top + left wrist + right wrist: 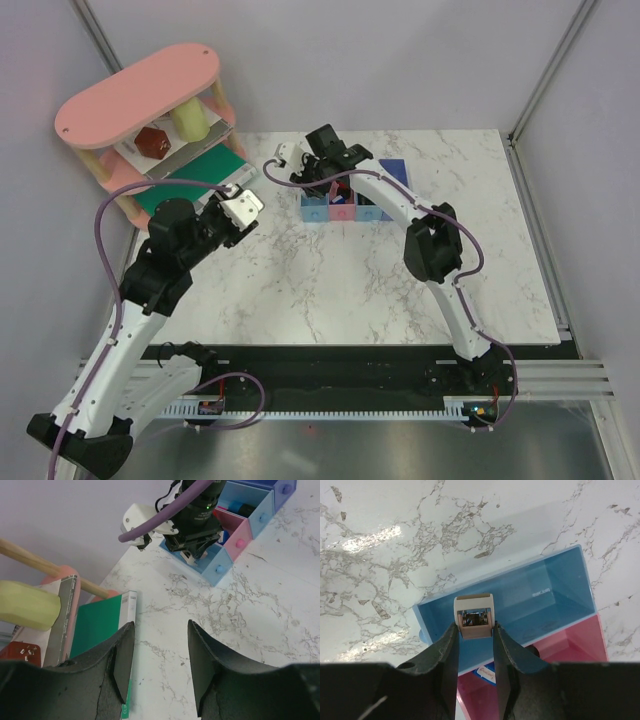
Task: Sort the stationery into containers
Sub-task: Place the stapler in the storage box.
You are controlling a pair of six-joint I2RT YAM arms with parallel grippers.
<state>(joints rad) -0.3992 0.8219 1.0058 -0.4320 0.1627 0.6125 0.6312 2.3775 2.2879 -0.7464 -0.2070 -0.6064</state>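
Note:
My right gripper (474, 628) is shut on a beige-grey stapler-like block (474, 612) and holds it above the open light blue bin (560, 582) at the left end of the row of containers. That bin looks bare inside. The pink bin (582, 642) beside it holds a small blue piece (489, 672). From above, the right gripper (318, 170) hangs over the row of bins (342, 208). My left gripper (161, 630) is open with nothing between its fingers, high over the marble beside the green board (97, 622).
A pink tiered shelf (140, 95) stands at the back left with a yellow block (27, 605) and a dark red object (153, 141) on it. The green board lies at its foot. A darker violet-blue bin (393, 172) sits at the right end of the row.

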